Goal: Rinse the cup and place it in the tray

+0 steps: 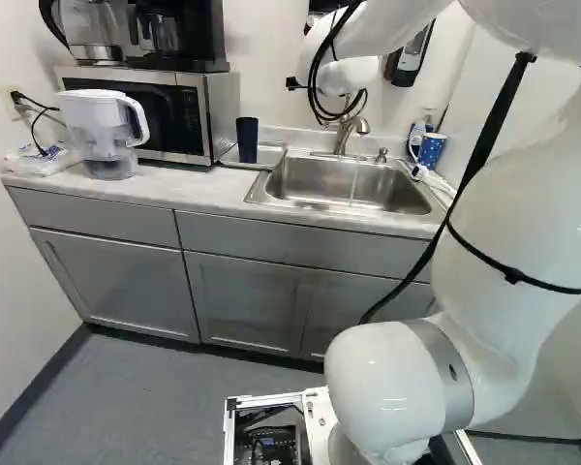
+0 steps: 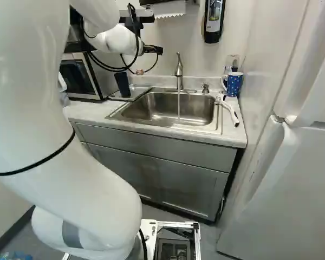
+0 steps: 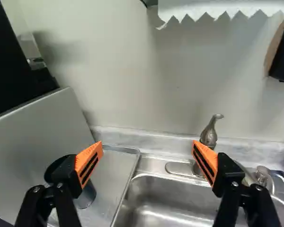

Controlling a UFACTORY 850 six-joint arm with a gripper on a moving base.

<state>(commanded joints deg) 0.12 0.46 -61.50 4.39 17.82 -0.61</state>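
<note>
Beside the sink (image 2: pixel 168 108), the dark blue cup (image 1: pixel 247 140) is standing upright on the tray (image 1: pixel 271 156), near the microwave (image 1: pixel 211 121). The end effector (image 2: pixel 153 50) is pointing toward the wall, its two fingers spreading well apart, with the cup partly showing past one of them. Water (image 2: pixel 179 105) is running from the faucet (image 2: pixel 179 73) into the sink, while a dotted mug (image 2: pixel 234 84) is sitting on the tabletop (image 2: pixel 231 132) beyond a white-handled brush (image 2: pixel 229 111).

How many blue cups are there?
2: a tall dark-blue cup on the flat metal tray, a white-dotted blue mug across the steel sink. More may be hidden.
</note>
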